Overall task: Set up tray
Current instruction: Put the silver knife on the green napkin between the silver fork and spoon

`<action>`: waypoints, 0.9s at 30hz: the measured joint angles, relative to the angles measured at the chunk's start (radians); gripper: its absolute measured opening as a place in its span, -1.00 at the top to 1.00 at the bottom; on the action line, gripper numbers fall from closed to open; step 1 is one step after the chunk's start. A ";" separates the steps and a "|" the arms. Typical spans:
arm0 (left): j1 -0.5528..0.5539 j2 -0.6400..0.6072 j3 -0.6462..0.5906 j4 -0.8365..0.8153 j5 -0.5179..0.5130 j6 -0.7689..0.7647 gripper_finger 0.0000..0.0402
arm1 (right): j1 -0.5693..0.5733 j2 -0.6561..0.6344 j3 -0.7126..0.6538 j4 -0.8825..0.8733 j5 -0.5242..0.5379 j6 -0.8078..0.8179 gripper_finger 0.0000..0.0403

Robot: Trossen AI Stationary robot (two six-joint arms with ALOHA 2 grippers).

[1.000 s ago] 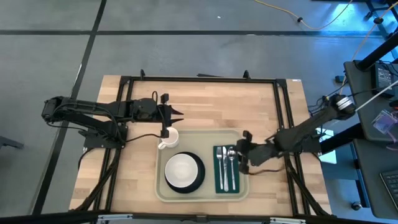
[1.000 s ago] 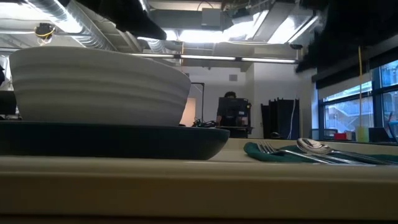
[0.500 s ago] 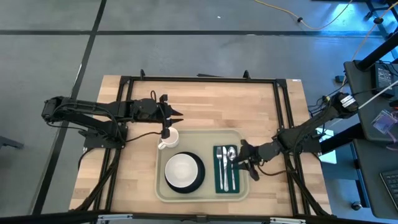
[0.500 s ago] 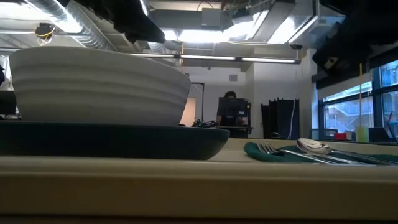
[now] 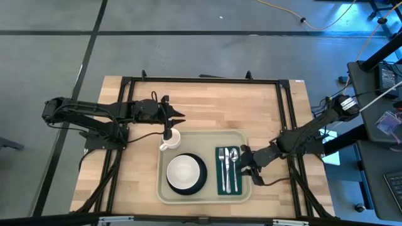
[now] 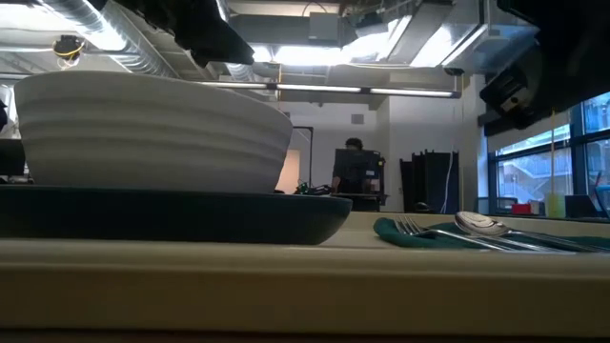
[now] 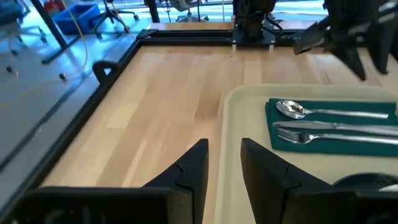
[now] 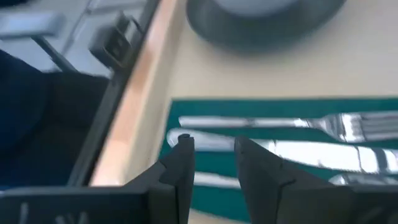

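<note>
The pale beige tray [image 5: 204,139] lies at the table's near middle. On it are a dark plate [image 5: 200,182] with a white bowl [image 5: 183,171], and a green napkin [image 5: 221,182] bearing a fork, a knife [image 8: 311,152] and a spoon [image 7: 298,110]. A white mug [image 5: 171,139] stands at the tray's far left corner. My left gripper [image 5: 180,115] hovers just beyond the mug, fingers a little apart [image 7: 224,168], empty. My right gripper [image 5: 241,156] is at the tray's right rim, over the cutlery, fingers a little apart [image 8: 214,165], empty.
A black frame [image 5: 201,80] runs around the wooden table [image 5: 213,107]; bare wood lies beyond the tray. In the low view the bowl [image 6: 152,129] and plate [image 6: 172,217] fill the left, the cutlery [image 6: 486,227] the right. A person [image 6: 355,171] stands far back in the room.
My right gripper has moved a little toward the table's near edge, onto the tray's right rim by the cutlery, and has turned. The left arm and the things on the tray have kept still.
</note>
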 joint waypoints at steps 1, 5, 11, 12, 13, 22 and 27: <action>0.000 0.000 0.000 -0.001 0.000 -0.021 0.56 | 0.000 0.005 0.007 -0.024 0.000 -0.006 0.43; 0.000 0.000 0.000 -0.001 -0.006 -0.106 0.56 | 0.000 0.022 0.003 -0.013 -0.025 -0.048 0.43; 0.000 0.000 0.000 0.000 -0.008 -0.209 0.56 | 0.000 0.083 -0.012 0.126 -0.098 -0.147 0.43; 0.000 0.000 0.000 0.000 -0.008 -0.221 0.56 | 0.000 0.097 -0.012 0.146 -0.119 -0.158 0.43; 0.000 0.000 0.000 0.000 -0.008 -0.231 0.56 | 0.000 0.112 -0.012 0.165 -0.138 -0.173 0.43; 0.000 0.000 0.000 0.000 -0.011 -0.271 0.56 | -0.012 0.278 -0.012 0.359 -0.176 -0.209 0.43; 0.000 0.000 0.000 0.000 -0.011 -0.272 0.56 | -0.034 0.361 -0.013 0.414 -0.182 -0.188 0.43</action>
